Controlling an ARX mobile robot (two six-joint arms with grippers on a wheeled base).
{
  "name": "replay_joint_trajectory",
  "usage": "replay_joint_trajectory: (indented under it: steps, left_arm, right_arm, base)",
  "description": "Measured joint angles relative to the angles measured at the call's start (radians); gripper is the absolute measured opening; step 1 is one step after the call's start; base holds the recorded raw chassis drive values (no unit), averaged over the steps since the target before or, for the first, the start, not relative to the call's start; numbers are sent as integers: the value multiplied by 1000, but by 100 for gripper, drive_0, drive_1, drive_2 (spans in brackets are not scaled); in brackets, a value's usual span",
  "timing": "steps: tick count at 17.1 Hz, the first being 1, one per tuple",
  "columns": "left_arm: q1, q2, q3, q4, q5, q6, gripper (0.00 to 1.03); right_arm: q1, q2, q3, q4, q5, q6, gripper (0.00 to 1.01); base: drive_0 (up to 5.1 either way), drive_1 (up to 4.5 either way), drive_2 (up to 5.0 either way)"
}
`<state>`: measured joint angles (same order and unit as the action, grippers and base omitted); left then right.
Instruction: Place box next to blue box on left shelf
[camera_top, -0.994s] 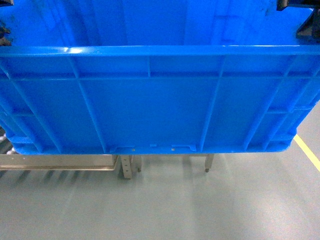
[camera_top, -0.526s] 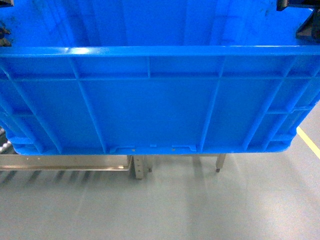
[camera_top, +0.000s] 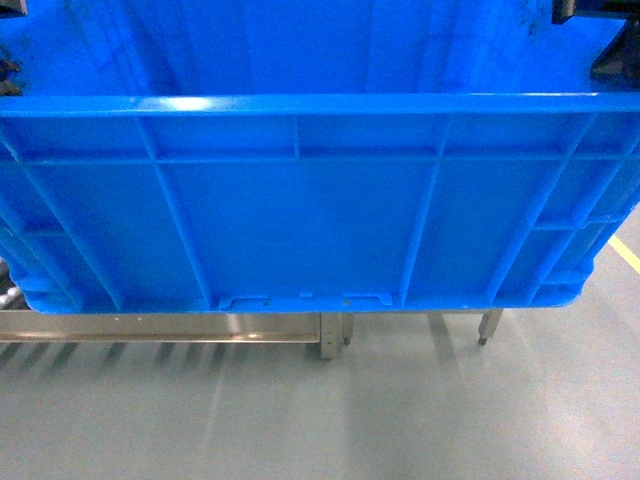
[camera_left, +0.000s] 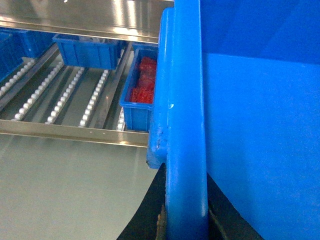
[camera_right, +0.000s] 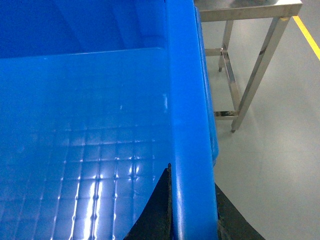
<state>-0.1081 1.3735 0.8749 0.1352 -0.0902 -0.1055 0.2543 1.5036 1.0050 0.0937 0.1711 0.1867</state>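
Box (camera_top: 300, 220), ribbed glossy blue plastic with waffle-textured floor, held off the grey floor (camera_top: 300, 420) in front of the left shelf (camera_left: 65, 95) roller rails, left gripper (camera_left: 182, 220) and right gripper (camera_right: 192, 215) each clamped astride a thick side rim, fingertips probably black rubber.

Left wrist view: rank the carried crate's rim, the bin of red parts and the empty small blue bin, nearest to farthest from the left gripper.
1. Carried crate's rim, clamped in the left gripper.
2. Bin of red parts, just left of the rim, on the roller shelf.
3. Empty small blue bin, further back-left.
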Motion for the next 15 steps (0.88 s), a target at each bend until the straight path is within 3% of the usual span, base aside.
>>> replay_joint_trajectory:
  steps: [15]
  left_arm:
    - [0, 0, 0, 8, 1, 0, 8]
  right_arm:
    - [0, 0, 0, 4, 0, 2, 9]
  base:
    - [-492, 244, 244]
